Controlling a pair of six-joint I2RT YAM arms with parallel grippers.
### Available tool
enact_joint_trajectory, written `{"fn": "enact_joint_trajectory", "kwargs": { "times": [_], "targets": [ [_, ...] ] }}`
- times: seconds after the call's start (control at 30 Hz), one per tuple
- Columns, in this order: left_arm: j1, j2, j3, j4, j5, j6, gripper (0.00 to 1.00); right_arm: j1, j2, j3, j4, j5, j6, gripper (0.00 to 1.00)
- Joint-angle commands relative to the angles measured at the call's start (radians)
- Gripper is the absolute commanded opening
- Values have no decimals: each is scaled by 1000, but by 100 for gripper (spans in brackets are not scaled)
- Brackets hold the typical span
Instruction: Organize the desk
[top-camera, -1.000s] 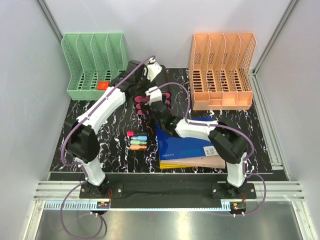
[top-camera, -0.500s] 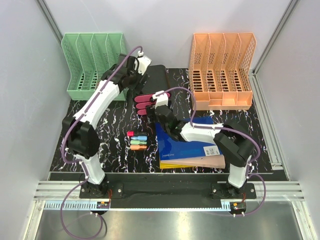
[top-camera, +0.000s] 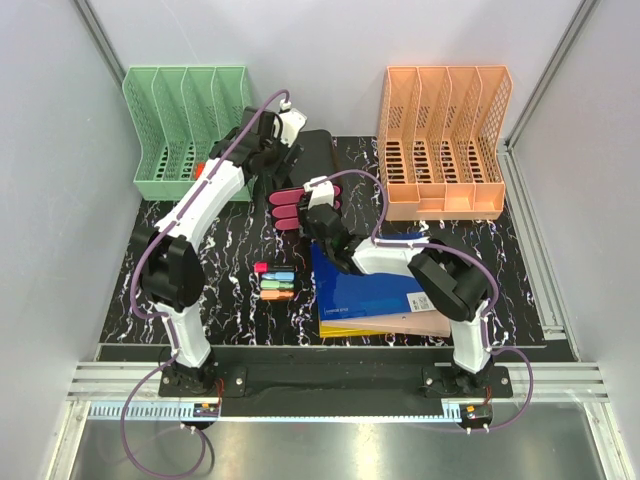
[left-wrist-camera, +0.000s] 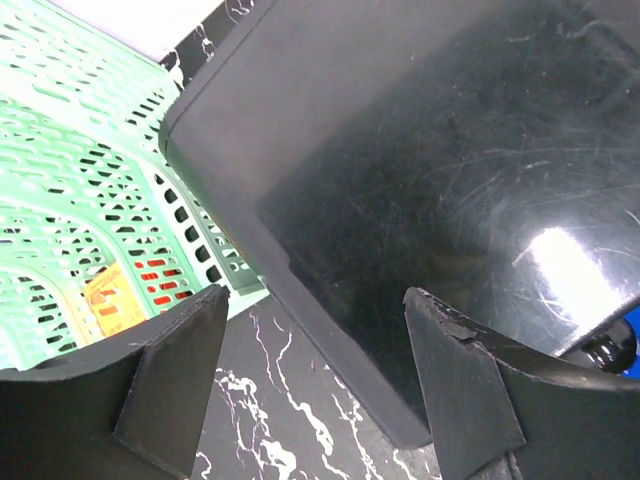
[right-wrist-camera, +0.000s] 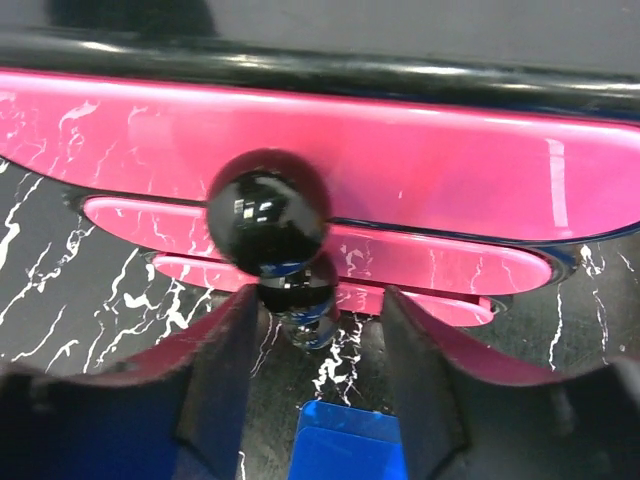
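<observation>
The desk (top-camera: 230, 250) is black with white veining. A black drawer unit stands at its back middle; in the left wrist view the unit (left-wrist-camera: 430, 150) fills the upper right. My left gripper (top-camera: 278, 160) is open and empty, its jaws (left-wrist-camera: 315, 300) straddling the unit's left edge beside the green rack (left-wrist-camera: 80, 200). Three pink drawer fronts form the front of the unit. My right gripper (top-camera: 314, 207) is open and empty at it; the drawers' round black knobs are just ahead of its left finger (right-wrist-camera: 225, 360).
A green file rack (top-camera: 185, 130) stands back left with a red item (top-camera: 206, 170) inside. An orange rack (top-camera: 445, 140) stands back right. Several highlighters (top-camera: 275, 282) lie mid-desk. A blue folder (top-camera: 365, 285) tops a stack under the right arm.
My left gripper has shifted slightly at the black drawer unit's left edge by the green rack. My right gripper has shifted slightly by the pink drawers.
</observation>
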Motion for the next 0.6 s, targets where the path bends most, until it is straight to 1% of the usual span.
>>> {"fn": "enact_joint_trajectory", "kwargs": {
  "times": [0.0,0.1,0.27,0.33,0.43,0.47,0.53,0.57],
  "targets": [
    [11,-9,-48,-12,6,22,77,-4,6,38,88,44,-1,49],
    [11,-15,-68,-9,3,32,77,-4,11,36,103,45,14,46],
    [13,-27,-98,0,1,42,76,-4,24,52,97,37,25,43],
    [13,-32,-105,2,1,45,76,-2,26,53,94,34,29,40],
    [13,-33,-117,5,0,48,76,-4,15,38,88,28,48,27],
    [13,-32,-118,5,0,48,76,-2,9,29,90,22,52,17],
    [13,-30,-123,5,0,46,76,-2,-8,4,94,17,62,8],
    [13,-33,-126,6,3,45,76,-2,-14,-3,96,5,65,1]
  ]
}}
